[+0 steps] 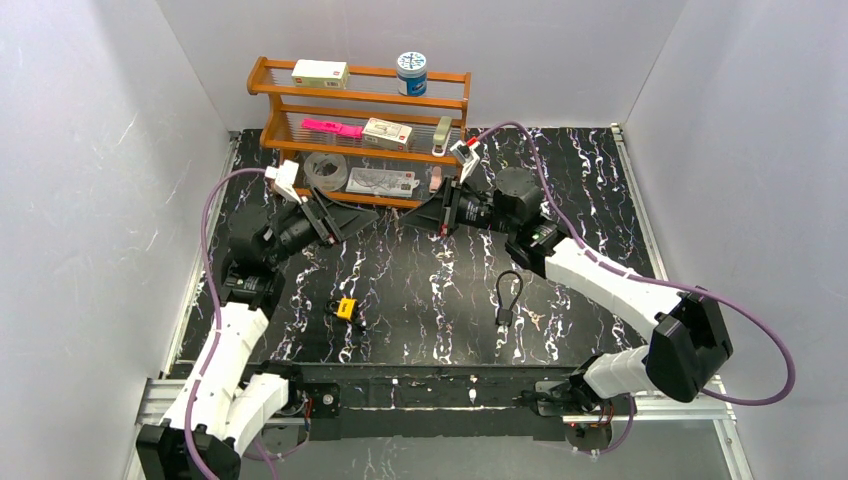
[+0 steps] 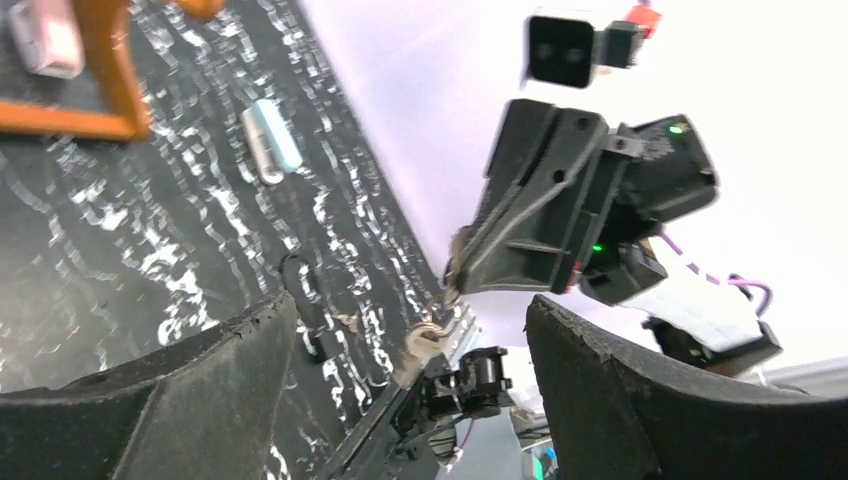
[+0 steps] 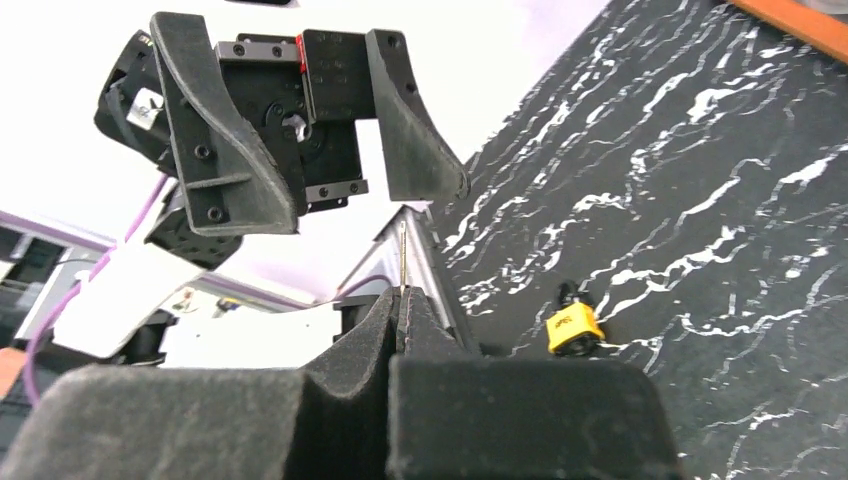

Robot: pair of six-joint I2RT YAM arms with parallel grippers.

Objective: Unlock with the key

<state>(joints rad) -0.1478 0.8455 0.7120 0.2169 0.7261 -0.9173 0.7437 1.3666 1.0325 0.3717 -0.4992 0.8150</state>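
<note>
Above the middle of the worktop [image 1: 600, 180], the right end effector [image 3: 400, 305] is closed tight on a thin gold key [image 3: 402, 255], which pokes out between its fingers. Facing it, the left end effector [image 1: 360, 216] has its fingers spread wide and holds nothing. A little yellow padlock [image 1: 346, 307] sits nearer the front edge, toward the left. A black cable loop [image 1: 508, 297] lies to its right. A wooden shelf [image 1: 300, 95] stands at the back edge.

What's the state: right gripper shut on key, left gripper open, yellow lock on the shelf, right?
One error: the top view shows the yellow lock lying on the table, not on the shelf. The rest holds.
</note>
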